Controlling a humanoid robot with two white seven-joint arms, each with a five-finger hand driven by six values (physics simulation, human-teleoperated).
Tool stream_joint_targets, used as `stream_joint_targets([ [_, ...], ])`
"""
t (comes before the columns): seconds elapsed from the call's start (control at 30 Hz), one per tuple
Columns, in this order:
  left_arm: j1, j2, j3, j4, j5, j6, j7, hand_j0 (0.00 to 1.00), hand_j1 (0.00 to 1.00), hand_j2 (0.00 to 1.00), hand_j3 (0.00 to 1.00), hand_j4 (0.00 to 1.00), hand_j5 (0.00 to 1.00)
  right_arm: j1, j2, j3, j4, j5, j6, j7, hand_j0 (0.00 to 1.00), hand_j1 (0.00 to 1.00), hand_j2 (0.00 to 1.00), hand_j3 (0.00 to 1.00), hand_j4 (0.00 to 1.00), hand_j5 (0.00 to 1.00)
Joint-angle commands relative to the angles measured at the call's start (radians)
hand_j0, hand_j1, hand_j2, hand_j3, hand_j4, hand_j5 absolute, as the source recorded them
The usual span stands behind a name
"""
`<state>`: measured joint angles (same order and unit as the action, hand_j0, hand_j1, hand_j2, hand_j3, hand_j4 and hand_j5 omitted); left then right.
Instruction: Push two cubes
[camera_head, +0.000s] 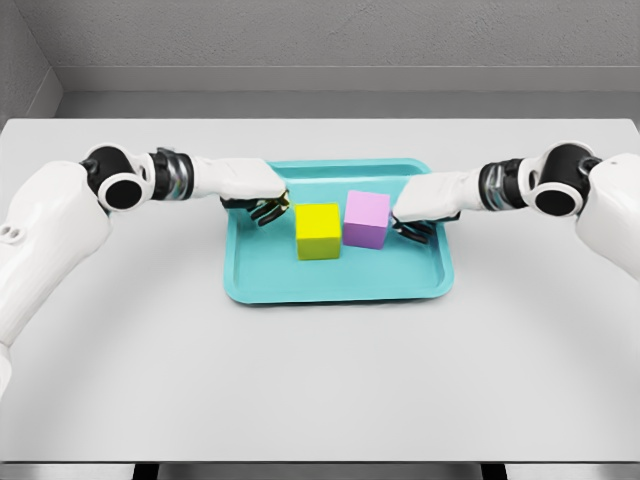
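Both hands are seen inside a teal tray, one at each outer side of a pair of cubes. Left hand (268, 207) is reached in from the picture's left, its fingers curled loosely and grasping nothing, just beside the left face of the yellow cube; whether contact is made cannot be told. Right hand (415, 226) is reached in from the right, fingers likewise bent and empty, at or against the right face of the pink cube.

Largest in view, the white table (320, 390) fills most of the scene, with wide bare surface on the near side and at both ends. At its middle, toward the far side, the teal tray (340, 288) is set, shallow with a raised rim all round. Within it the yellow cube (318, 231) sits on the left and the pink cube (366, 219) on the right, slightly farther back, their inner edges touching or nearly so.

The step in hand is judged to be the pushing itself, close to done, since little gap is left between the cubes. A light inward press from each side would be called for next, kept level so neither cube is turned. Free tray floor lies near the cubes; the rim limits travel sideways
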<state>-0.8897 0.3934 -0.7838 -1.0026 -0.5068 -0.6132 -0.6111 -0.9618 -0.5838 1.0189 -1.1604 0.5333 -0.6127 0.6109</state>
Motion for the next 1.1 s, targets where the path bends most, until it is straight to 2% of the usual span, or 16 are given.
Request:
stream_joint_targets([
  [0.0, 0.000, 0.009, 0.067, 0.070, 0.004, 0.002, 0.000, 0.00, 0.00, 0.00, 0.00, 0.00, 0.00, 0.000, -0.002, -0.013, 0.064, 0.002, 0.002, 0.000, 0.03, 0.03, 0.03, 0.03, 0.03, 0.03],
  [0.07, -0.002, 0.025, 0.110, 0.131, 0.005, 0.002, 0.000, 0.00, 0.00, 0.00, 0.00, 0.00, 0.00, -0.003, -0.014, -0.039, 0.080, 0.001, 0.002, 0.000, 0.03, 0.03, 0.03, 0.03, 0.03, 0.03],
  [0.2, 0.000, 0.039, 0.113, 0.128, 0.014, 0.002, 0.000, 0.00, 0.00, 0.00, 0.00, 0.00, 0.00, -0.054, -0.001, -0.063, 0.156, -0.001, 0.002, 0.000, 0.04, 0.04, 0.04, 0.04, 0.04, 0.04],
  [0.27, 0.000, 0.039, 0.112, 0.127, 0.016, 0.002, 0.000, 0.00, 0.00, 0.00, 0.00, 0.00, 0.00, -0.100, 0.048, -0.065, 0.237, 0.001, 0.002, 0.000, 0.04, 0.04, 0.04, 0.04, 0.04, 0.04],
  [0.37, 0.002, 0.076, 0.109, 0.117, 0.119, 0.002, 0.000, 0.00, 0.00, 0.00, 0.00, 0.00, 0.00, -0.121, 0.090, -0.063, 0.252, 0.002, 0.002, 0.000, 0.04, 0.04, 0.04, 0.04, 0.04, 0.04],
  [0.43, 0.006, 0.146, 0.104, 0.085, 0.215, 0.002, 0.000, 0.00, 0.00, 0.00, 0.00, 0.00, 0.00, -0.146, 0.131, -0.063, 0.303, 0.043, 0.002, 0.000, 0.04, 0.04, 0.04, 0.04, 0.04, 0.04],
  [0.53, 0.014, 0.159, 0.103, 0.070, 0.255, 0.002, 0.000, 0.00, 0.00, 0.00, 0.00, 0.00, 0.00, -0.164, 0.148, -0.063, 0.312, 0.054, 0.002, 0.000, 0.04, 0.04, 0.04, 0.04, 0.04, 0.04],
  [0.6, 0.037, 0.223, 0.103, 0.027, 0.326, 0.002, 0.000, 0.00, 0.00, 0.00, 0.00, 0.00, 0.00, -0.169, 0.160, -0.056, 0.314, 0.062, 0.002, 0.000, 0.04, 0.04, 0.04, 0.04, 0.04, 0.04],
  [0.77, 0.046, 0.228, 0.104, 0.024, 0.330, 0.002, 0.000, 0.00, 0.00, 0.00, 0.00, 0.00, 0.00, -0.172, 0.200, -0.051, 0.329, 0.137, 0.002, 0.000, 0.04, 0.04, 0.04, 0.04, 0.04, 0.04],
  [1.07, 0.048, 0.226, 0.106, 0.027, 0.330, 0.002, 0.000, 0.00, 0.00, 0.00, 0.00, 0.00, 0.00, -0.170, 0.228, -0.011, 0.329, 0.148, 0.002, 0.000, 0.04, 0.04, 0.04, 0.04, 0.04, 0.04],
])
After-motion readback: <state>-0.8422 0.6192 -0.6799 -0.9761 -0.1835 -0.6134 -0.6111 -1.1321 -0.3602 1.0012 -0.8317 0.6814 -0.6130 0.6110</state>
